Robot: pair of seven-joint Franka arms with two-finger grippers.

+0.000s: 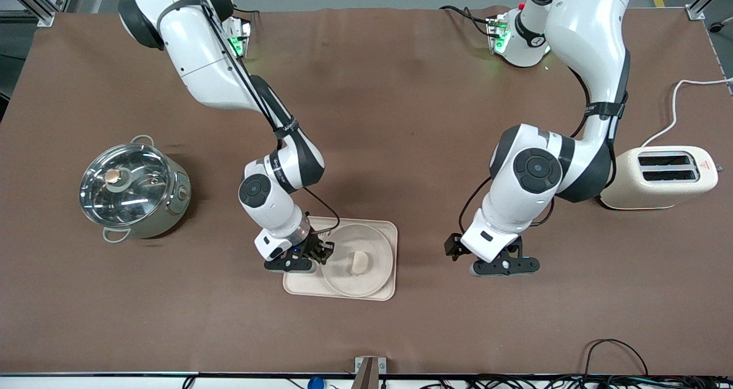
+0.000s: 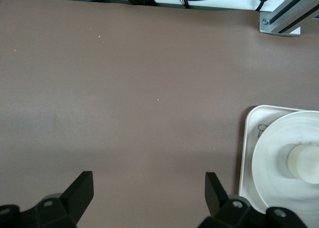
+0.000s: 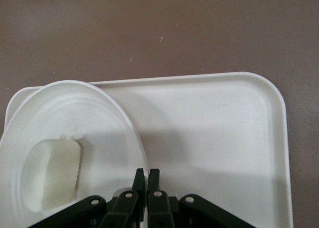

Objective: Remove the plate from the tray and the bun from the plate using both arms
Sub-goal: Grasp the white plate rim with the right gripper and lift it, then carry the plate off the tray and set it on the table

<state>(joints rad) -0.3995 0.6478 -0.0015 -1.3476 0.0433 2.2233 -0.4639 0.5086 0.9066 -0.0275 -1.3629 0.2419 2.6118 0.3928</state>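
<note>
The round cream plate (image 1: 366,280) lies on the rectangular cream tray (image 1: 298,286), with the small pale bun (image 1: 360,262) resting in its middle. My right gripper (image 1: 320,252) is shut on the plate's rim at the side toward the right arm's end. In the right wrist view the fingers (image 3: 146,174) pinch the rim of the plate (image 3: 65,113), the bun (image 3: 52,173) sits close by, and the tray (image 3: 214,138) lies beneath. My left gripper (image 1: 504,266) hangs open over bare table beside the tray. Its wrist view shows open jaws (image 2: 149,188), the tray (image 2: 247,138), plate (image 2: 271,153) and bun (image 2: 304,161).
A steel pot with a glass lid (image 1: 133,188) stands toward the right arm's end. A cream toaster (image 1: 664,177) with its white cord stands toward the left arm's end. Cables and a metal bracket (image 1: 369,369) line the table edge nearest the front camera.
</note>
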